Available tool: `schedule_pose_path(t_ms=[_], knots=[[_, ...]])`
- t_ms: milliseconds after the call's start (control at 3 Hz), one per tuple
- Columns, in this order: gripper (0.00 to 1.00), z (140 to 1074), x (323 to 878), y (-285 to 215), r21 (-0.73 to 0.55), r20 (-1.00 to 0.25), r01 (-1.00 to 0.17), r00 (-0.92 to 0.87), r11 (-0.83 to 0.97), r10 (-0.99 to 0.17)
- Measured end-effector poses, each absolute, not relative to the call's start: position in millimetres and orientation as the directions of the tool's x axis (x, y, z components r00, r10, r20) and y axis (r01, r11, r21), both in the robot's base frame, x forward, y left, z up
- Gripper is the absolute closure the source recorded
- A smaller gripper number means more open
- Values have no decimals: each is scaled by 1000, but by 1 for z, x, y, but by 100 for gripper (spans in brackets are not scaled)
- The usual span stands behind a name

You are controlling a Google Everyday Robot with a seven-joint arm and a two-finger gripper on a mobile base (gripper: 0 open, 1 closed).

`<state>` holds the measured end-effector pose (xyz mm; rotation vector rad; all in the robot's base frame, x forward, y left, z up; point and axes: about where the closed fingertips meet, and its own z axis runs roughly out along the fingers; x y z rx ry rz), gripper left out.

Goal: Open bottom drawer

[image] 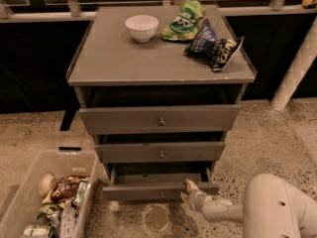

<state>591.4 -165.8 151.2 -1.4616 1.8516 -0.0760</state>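
The bottom drawer (pixel 148 191) is the lowest of three grey drawers in the cabinet. It is pulled out a little, so a strip of its plain grey inside (pixel 158 178) shows. Its small round knob (pixel 162 195) sits at the centre of the slim front. My gripper (pixel 186 191) is at the drawer's right front, with one finger over the top edge of the front panel. The white arm (pixel 257 207) reaches in from the lower right.
The middle drawer (pixel 161 152) and top drawer (pixel 161 119) sit above it. A white bowl (pixel 141 27) and snack bags (pixel 205 33) lie on the cabinet top. A clear bin (pixel 54 197) of snacks stands on the floor at the lower left. A white post (pixel 297 66) stands to the right.
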Motion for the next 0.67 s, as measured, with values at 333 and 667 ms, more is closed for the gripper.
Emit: schedule_pose_path(t_ms=[333,667], knots=[[100,155,591,-166,-479,-518,-808,-54,342,-853],[100,148,578,-160,-450,-534,-820,-70,353,-843]])
